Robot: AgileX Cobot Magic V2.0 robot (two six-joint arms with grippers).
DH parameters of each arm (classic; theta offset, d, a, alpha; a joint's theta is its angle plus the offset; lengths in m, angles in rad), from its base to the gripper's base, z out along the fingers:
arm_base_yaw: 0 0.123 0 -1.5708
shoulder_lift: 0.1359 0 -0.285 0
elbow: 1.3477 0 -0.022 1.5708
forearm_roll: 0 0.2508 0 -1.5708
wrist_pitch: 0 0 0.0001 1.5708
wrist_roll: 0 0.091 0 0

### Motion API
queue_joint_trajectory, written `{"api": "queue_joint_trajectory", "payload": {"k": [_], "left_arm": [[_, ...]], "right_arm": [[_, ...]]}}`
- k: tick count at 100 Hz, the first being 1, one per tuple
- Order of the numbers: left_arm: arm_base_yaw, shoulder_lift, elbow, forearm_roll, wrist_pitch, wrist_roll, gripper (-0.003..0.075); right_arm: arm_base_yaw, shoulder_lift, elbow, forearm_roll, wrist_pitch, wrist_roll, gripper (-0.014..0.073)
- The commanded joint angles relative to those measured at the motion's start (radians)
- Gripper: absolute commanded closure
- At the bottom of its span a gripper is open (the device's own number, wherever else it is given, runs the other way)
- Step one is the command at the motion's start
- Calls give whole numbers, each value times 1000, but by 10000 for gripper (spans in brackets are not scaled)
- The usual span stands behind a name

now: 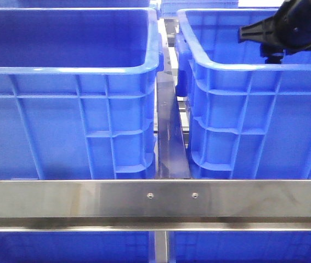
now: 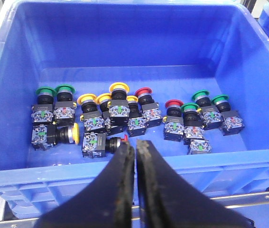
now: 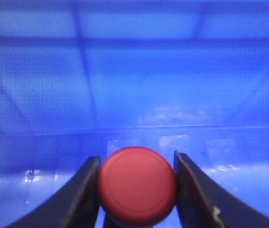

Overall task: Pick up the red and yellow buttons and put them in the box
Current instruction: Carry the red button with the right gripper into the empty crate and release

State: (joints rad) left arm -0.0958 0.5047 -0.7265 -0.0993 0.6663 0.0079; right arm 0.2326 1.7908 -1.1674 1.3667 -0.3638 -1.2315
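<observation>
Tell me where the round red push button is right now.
In the right wrist view, the round red push button sits clamped in the right gripper, over the floor of a blue plastic bin.

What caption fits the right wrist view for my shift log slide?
Right end effector clamps a red button by its round cap inside a blue bin.

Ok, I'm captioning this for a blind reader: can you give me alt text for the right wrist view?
A round red button fills the lower centre, clamped between the two dark fingers of the right pincer. Behind it is the blurred blue inside of a plastic box, with nothing else visible in it.
</observation>
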Motion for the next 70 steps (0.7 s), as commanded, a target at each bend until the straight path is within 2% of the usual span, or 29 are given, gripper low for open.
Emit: {"api": "queue_joint_trajectory", "payload": {"k": [1,54,61,70], "left_arm": [[1,4,-25,-9,-79,-8,739],[1,4,-25,-9,-79,-8,739],[1,4,-25,-9,-79,-8,739],[1,4,-25,-9,-79,-8,739]], "right_arm": [[1,-21,-55,-37,-33,-13,452],[1,82,-102,-46,-48,-13,452],[1,83,-102,-46,-45,-13,436],[1,83,-102,-46,-37,-13,363]]}}
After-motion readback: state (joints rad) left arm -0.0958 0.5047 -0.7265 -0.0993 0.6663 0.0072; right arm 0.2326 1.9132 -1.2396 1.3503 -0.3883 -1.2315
